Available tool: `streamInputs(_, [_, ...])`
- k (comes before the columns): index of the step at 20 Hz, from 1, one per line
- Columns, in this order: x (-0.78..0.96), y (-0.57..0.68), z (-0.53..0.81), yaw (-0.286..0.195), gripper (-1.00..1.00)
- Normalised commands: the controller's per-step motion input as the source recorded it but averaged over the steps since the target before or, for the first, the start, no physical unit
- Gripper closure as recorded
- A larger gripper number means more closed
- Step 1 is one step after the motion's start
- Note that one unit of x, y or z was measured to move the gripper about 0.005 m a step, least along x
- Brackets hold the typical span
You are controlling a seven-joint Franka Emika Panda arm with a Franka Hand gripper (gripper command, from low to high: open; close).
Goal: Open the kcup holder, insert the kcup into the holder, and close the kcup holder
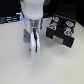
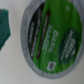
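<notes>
The arm hangs over the pale table [image 1: 15, 65] near the middle of the exterior view, its gripper [image 1: 33, 42] pointing down with a white rounded shape at its tips that I take to be the kcup [image 2: 50, 37]. Whether the jaws are pinched on it or just above it I cannot tell; the picture is too blurred. In the wrist view the cup fills the frame, green and dark foil lid facing the camera, pale rim all round. The kcup holder [image 1: 61, 31] sits just to the exterior view's right of the arm, a black box with its drawer seemingly open and pods with red and dark tops showing in the slots. The cup looks light, thin-walled plastic that would dent under a hard squeeze, with a slick tapering side, so a gentle hold across the body just under the stiff rim seems best, keeping the fingers off the foil.
</notes>
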Motion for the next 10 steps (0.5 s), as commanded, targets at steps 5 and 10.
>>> streamInputs(5, [-0.07, -0.06, -0.02, -0.101, 1.0])
streamInputs(10, [-0.01, -0.02, -0.01, -0.058, 1.0])
